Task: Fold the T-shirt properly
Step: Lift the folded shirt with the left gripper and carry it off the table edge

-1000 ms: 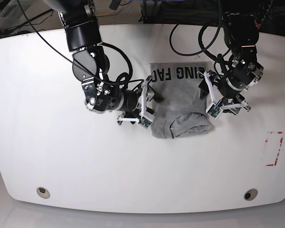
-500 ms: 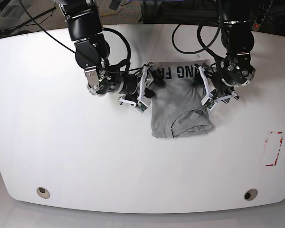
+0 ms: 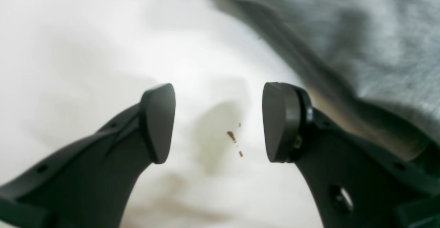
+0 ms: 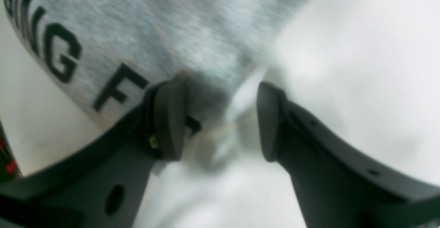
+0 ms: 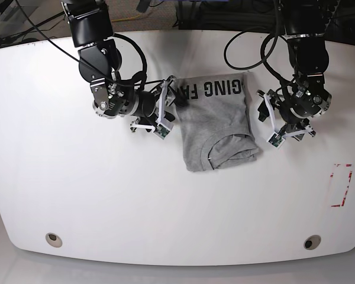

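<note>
The grey T-shirt (image 5: pixel 216 121) lies folded into a tall block mid-table, with dark lettering along its far edge and the collar bunched at its near right. In the base view my right gripper (image 5: pixel 176 102) sits at the shirt's far left corner. The right wrist view shows this gripper (image 4: pixel 220 121) open, one finger (image 4: pixel 168 121) over the lettered T-shirt (image 4: pixel 172 25) edge and the other over bare table. My left gripper (image 5: pixel 262 113) hangs just off the shirt's right side. Seen from the left wrist, that gripper (image 3: pixel 220 121) is open and empty above the table, and the T-shirt (image 3: pixel 378 32) lies to one side.
The white table (image 5: pixel 106 189) has two round fittings (image 5: pixel 54 239) (image 5: pixel 311 242) near its front edge. A red marked rectangle (image 5: pixel 341 184) sits at the right. Black cables (image 5: pixel 248 41) loop at the back beside both arms.
Both arms have drawn outward: the right arm up and left to the shirt's far left corner, the left arm right, off the shirt. The shirt's far left corner has shifted slightly left.
</note>
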Tool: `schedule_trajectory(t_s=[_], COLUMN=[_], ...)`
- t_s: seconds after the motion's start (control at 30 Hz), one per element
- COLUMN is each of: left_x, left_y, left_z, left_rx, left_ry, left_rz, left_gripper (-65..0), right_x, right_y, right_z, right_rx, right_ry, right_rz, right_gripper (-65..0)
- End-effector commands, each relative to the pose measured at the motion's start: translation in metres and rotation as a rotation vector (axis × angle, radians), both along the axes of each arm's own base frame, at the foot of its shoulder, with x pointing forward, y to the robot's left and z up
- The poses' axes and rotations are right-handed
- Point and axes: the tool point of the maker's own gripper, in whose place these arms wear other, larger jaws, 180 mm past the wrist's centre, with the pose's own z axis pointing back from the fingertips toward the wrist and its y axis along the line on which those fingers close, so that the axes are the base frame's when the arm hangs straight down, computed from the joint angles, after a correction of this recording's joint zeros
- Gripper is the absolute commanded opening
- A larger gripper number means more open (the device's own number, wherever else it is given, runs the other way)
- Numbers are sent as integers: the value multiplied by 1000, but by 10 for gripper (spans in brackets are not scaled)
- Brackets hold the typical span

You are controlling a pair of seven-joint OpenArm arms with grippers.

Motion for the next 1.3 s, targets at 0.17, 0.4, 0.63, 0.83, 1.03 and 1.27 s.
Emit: schedule_trajectory(t_s=[0.17, 0.4, 0.63, 0.83, 1.03, 1.27], left_x=[22, 23, 36, 36, 26, 4], left_y=[-39, -106, -156, -169, -169, -135], left_z=[63, 67, 79, 53, 5, -61], left_rx=[-56, -189, -410, -475, -411, -230], left_ry=[-194, -192, -250, -271, -223, -147], left_rz=[-28, -38, 140, 270, 294, 281], left_gripper=[-275, -272, -146, -114, -118, -117], right_x=[18, 25, 24, 23, 23, 30], right_y=[0, -13, -19, -20, -21, -32], right_z=[58, 61, 59, 58, 51, 52], right_rx=[5, -1, -18, -20, -17, -16], right_ry=[-159, -170, -167, -164, -141, -143], right_rz=[6, -34, -35, -36, -46, -84], right_gripper=[-344, -344, -344, -344, -344, -344])
